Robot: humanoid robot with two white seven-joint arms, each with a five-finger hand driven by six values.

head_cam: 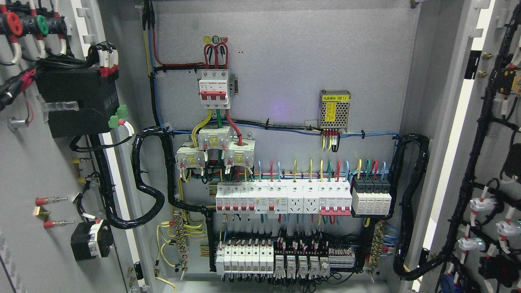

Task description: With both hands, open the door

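Hand: neither in view, state unknowable | left door (pixel 24 162) open | right door (pixel 488 134) open | cabinet (pixel 285 81) exposed

left door (pixel 36 171) cut off by left edge, only inner face shows | right door (pixel 496 162) clipped at right edge | power supply label (pixel 335 97) print too tiny to read | bottom terminal row (pixel 285 264) fully in frame

left door (pixel 36 162) open, right door (pixel 488 142) open, breakers (pixel 281 199)
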